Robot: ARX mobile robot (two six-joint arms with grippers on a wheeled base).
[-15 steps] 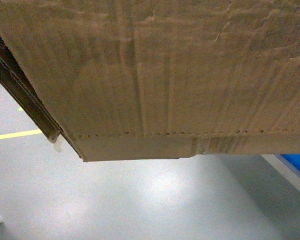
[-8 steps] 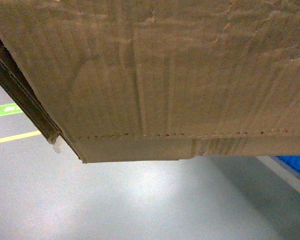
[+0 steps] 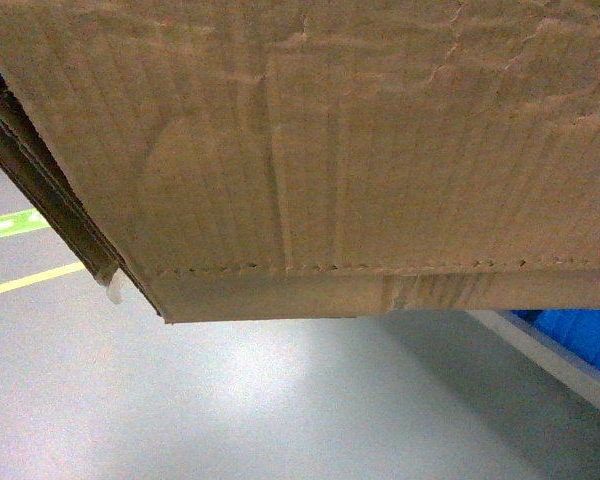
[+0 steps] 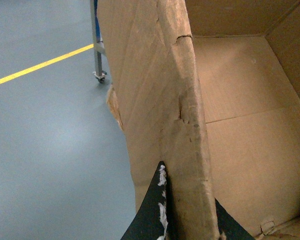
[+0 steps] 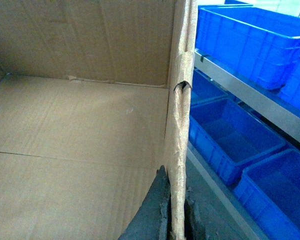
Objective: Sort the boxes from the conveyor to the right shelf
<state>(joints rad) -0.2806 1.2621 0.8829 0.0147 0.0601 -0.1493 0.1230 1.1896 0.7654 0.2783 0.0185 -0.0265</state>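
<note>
Both of your grippers are pinched on opposite torn walls of the cardboard box (image 3: 360, 150): the left gripper (image 4: 187, 222) straddles one ragged edge, the right gripper (image 5: 175, 220) the other. You're mid-carry, the box held aloft over the grey floor (image 3: 260, 400) and filling the head view. Next, judge your swing rightward carefully; blue crates (image 5: 240, 135) on a metal rack (image 5: 250, 100) sit just beside the right wall, while your left side looks open.
</note>
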